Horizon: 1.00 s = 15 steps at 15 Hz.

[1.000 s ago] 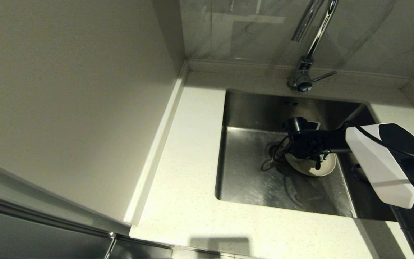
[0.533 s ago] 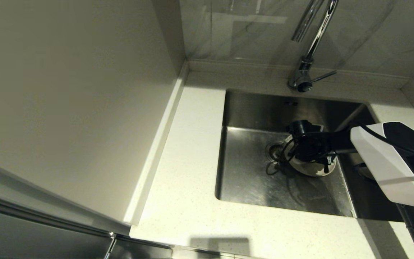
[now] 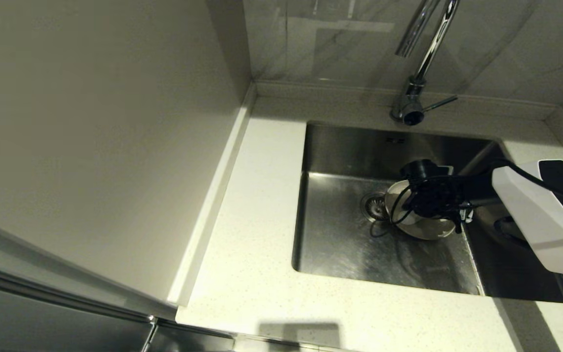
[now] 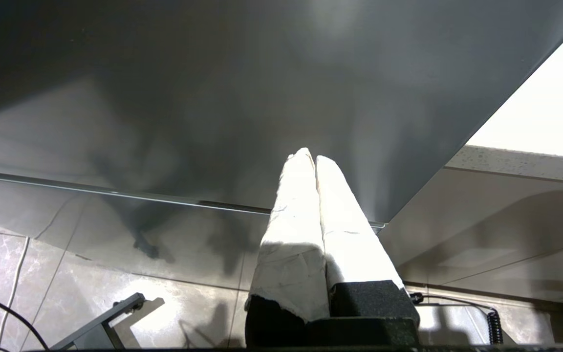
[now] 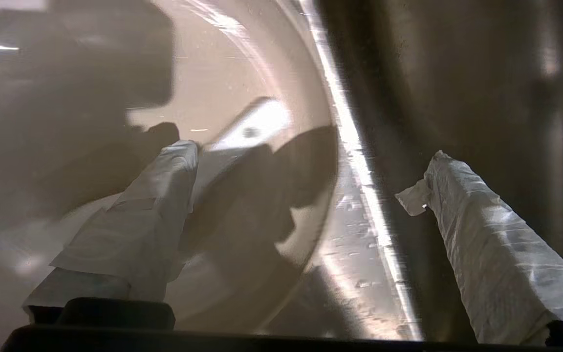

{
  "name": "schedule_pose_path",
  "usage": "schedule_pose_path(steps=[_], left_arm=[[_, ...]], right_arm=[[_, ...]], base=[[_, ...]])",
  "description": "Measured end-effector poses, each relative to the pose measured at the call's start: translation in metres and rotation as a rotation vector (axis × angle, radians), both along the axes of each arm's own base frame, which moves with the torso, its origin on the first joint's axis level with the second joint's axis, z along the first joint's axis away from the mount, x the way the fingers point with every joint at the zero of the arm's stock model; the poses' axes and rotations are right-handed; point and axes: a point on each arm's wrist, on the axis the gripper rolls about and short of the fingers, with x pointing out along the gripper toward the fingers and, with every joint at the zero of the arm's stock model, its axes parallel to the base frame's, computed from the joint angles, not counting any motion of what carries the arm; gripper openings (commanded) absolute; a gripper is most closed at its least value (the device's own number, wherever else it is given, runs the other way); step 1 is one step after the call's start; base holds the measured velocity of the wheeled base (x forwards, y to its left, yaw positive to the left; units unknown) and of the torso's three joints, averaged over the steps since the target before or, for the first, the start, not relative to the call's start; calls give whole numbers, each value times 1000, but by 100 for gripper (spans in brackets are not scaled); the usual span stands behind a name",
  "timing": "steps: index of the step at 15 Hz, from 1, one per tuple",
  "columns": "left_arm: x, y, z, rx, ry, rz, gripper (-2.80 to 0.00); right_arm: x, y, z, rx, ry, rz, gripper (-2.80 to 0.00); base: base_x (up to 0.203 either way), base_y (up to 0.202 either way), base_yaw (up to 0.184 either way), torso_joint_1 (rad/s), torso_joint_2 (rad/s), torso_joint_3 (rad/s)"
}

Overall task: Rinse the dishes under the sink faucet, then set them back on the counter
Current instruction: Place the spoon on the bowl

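Speckled counter (image 3: pixel 257 205) frames your sink (image 3: pixel 340 244), where your right gripper (image 5: pixel 306 195), fingers spread, straddles the plate (image 3: pixel 428 227) rim at right-centre; next, likely close and lift toward the faucet (image 3: pixel 421 54).

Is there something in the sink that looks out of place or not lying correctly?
Yes, mildly. The plate lies in the sink beside the drain strainer and seems to tilt rather than lie flat. The right gripper is open, with the plate's rim between its fingers. No water runs from the faucet. No damage is visible.
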Motion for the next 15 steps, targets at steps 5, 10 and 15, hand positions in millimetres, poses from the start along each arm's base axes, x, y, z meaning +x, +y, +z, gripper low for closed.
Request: schedule_pose_path(steps=[5,10,15], left_arm=[[0,0,0,0,0,-1,-280],[0,0,0,0,0,0,-280],[0,0,0,0,0,0,-280]], right_arm=[[7,11,4,161,-96,50,0],[14,14,-23,291,-90,74,0],[24,7,-15,456,-164,128,0]], base=[[0,0,0,0,0,0],[0,0,0,0,0,0],[0,0,0,0,0,0]])
